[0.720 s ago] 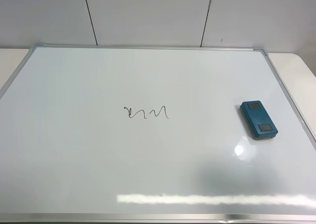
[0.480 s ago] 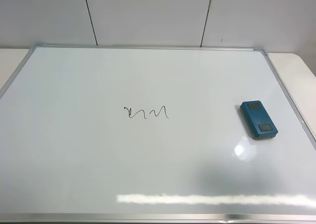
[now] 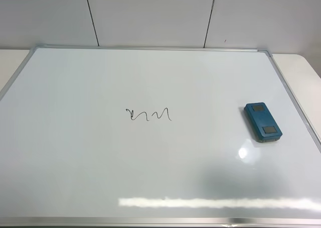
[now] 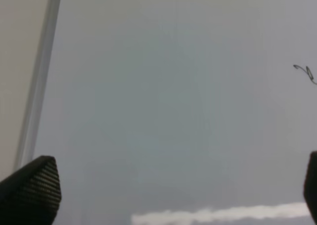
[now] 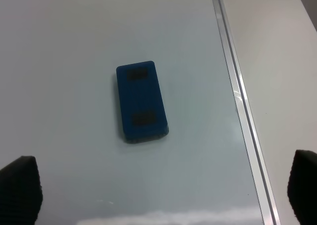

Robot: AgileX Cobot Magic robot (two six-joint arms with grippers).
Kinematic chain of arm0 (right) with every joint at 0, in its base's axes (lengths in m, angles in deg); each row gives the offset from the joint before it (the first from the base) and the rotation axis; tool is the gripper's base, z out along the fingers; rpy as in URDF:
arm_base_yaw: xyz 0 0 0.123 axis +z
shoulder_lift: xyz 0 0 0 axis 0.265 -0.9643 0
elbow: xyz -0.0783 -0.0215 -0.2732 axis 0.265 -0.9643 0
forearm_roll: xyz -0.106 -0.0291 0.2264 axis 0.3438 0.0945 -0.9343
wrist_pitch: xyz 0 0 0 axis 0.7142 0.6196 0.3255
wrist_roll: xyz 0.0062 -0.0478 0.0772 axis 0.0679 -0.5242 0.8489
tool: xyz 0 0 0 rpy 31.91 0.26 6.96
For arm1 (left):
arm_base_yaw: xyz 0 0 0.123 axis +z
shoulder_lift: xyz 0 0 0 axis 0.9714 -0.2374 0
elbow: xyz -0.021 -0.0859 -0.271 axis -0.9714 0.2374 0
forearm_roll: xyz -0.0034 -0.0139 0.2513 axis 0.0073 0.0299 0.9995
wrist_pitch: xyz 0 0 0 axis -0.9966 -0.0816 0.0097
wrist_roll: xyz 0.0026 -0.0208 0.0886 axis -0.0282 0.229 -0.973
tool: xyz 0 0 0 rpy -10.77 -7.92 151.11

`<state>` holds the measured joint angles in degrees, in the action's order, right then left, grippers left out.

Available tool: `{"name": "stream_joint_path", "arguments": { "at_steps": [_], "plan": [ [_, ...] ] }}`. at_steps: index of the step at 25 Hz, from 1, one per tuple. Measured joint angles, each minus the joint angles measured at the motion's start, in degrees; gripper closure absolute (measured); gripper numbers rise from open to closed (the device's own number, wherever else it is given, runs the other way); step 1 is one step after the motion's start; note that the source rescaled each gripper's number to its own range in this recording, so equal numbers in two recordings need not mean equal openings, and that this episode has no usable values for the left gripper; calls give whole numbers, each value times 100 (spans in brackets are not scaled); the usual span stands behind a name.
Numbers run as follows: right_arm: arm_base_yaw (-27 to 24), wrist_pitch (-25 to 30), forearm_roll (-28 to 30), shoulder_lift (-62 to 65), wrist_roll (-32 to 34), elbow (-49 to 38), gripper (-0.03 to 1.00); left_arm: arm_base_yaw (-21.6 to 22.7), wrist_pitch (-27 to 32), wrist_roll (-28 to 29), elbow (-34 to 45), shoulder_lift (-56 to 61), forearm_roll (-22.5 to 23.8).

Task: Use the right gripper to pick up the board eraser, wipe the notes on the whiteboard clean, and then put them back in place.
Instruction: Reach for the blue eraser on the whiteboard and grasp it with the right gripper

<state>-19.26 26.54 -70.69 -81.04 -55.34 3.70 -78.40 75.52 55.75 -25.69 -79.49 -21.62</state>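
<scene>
On the left, the left end effector [image 4: 171, 190] is hanging above bare whiteboard [image 3: 75, 162], released and holding nothing, its fingertips spread wide. The left run of the silver frame [image 4: 38, 71] is passing close beside it.

Toward the middle, the notes [image 3: 148, 115] are sitting unwiped, a thin black scribble with open white board all round.

Further right, the board eraser [image 3: 263, 121] is lying flat on the board. It is near the right run of the frame but apart from it, with its long side running roughly along that edge. The right end effector [image 5: 161, 188] is hovering above it, released and empty, and the eraser is lying ahead of the gap, not between the fingertips.

The step in hand appears to be the approach for the pickup, as nothing is being grasped yet. The next move is probably calling for setting the fingers across the eraser's narrow width, then lowering. Room is looking generous toward the notes. On the far right, the frame and the pale surface [image 3: 307, 77] beyond it are leaving little margin.
</scene>
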Motion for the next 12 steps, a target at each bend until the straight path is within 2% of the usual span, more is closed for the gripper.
{"name": "stream_joint_path", "arguments": {
  "at_steps": [12],
  "plan": [
    [0, 0, 0, 0, 47, 0, -3, 0, 0, 0, 0, 0, 0]
  ]
}}
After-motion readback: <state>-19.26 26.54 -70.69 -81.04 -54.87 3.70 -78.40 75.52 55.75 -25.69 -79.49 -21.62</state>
